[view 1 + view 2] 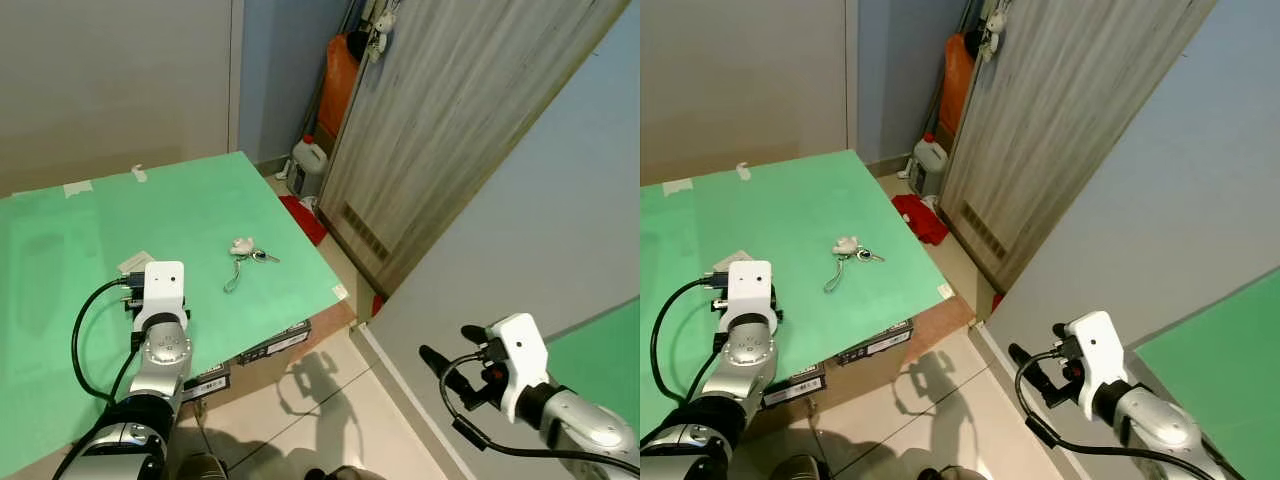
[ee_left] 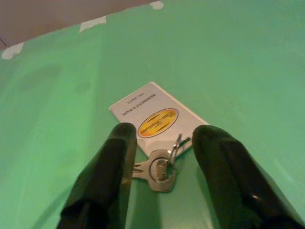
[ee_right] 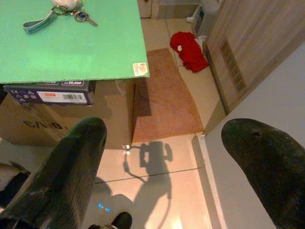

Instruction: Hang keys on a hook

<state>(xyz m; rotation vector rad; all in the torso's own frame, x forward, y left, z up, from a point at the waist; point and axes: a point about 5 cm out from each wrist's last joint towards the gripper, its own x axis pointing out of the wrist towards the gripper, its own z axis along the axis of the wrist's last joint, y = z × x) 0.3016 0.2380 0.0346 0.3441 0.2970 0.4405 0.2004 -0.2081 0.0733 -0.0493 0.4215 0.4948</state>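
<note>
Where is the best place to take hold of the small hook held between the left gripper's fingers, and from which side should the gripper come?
No new grip or approach is needed: the silver hook is already held between the fingers, above the green mat and the white card. The left gripper has its fingers on either side of the hook.

Green mat (image 1: 200, 210) open around keys (image 1: 245, 250); card (image 2: 155, 117) nearby.

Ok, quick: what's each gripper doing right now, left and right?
Left gripper: holding a metal hook above a card on the green table.
Right gripper: open, empty, over the floor.
</note>
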